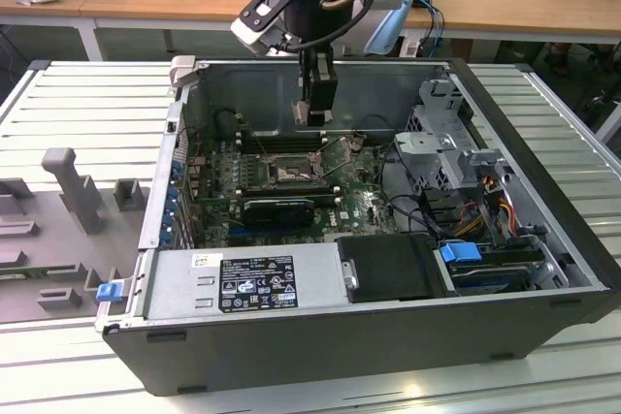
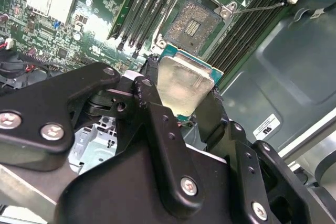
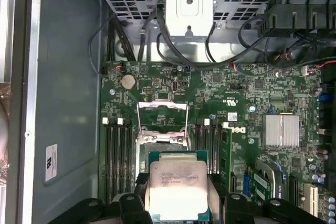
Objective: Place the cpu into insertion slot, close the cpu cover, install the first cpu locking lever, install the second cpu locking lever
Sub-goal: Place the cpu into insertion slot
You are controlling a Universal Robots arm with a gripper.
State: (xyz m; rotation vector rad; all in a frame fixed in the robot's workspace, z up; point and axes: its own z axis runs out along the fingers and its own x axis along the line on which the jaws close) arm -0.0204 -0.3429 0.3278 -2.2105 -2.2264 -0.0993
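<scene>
here, hand holds cpu above the insertion slot.

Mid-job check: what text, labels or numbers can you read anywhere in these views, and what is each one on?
Nothing is clear enough to quote.
power supply label: white print on black, too small to read.
case wall sticker: dark mark and lines on white, blurred.
cpu, held in the gripper: faint print on its metal top, unreadable.
board sticker: white, too small to read.
</scene>
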